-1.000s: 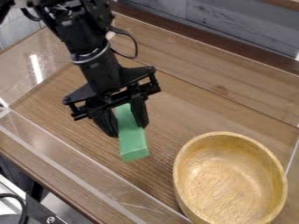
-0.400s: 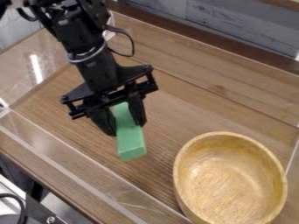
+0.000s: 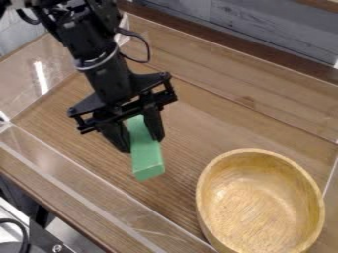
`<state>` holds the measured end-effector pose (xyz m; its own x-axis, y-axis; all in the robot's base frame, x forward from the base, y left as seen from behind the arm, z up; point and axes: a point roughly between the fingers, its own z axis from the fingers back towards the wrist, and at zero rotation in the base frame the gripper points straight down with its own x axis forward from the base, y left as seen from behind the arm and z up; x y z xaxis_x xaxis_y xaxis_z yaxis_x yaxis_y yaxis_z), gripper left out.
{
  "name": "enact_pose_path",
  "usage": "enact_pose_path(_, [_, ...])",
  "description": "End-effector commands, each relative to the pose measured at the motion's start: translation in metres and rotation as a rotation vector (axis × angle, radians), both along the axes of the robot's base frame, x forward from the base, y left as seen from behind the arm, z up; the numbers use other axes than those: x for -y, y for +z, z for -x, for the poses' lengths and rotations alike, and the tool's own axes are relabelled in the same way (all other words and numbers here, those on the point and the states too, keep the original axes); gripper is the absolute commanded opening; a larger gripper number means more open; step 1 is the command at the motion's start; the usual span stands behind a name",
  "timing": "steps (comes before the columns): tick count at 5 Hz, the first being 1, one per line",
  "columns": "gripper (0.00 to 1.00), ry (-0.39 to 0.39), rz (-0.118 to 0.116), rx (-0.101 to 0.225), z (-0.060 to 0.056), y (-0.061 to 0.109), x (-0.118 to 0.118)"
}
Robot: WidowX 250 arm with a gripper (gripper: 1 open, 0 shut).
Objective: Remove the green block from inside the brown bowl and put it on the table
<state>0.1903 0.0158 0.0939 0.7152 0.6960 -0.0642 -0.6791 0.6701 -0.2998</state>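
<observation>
Camera view: end effector clamped on the green block.
Block hangs tilted, its lower end at the desk, left of the empty brown bowl.

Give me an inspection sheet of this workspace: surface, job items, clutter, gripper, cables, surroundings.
Surface: brown wood-grain table, bordered by low clear acrylic walls.
Job items: green block is out of the bowl, held tilted with its lower end at the tabletop; whether it touches cannot be told. Brown bowl sits at lower right, empty, apart from the block.
Clutter: nothing seen.
Gripper: gripper points steeply down, shut on the green block's upper end.
Cables: a black cable loops beside the arm's upper section.
Surroundings: a grey plank-patterned surface behind the far wall; dark hardware at the lower left corner, too cropped to identify.
</observation>
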Motion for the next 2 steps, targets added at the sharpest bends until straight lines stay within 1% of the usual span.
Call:
enact_pose_path(1, [0.0, 0.005, -0.006, 0.029, -0.0052, 0.0047, -0.0045])
enact_pose_path(2, [0.0, 0.006, -0.003, 0.03, -0.0059, 0.0045, -0.0049])
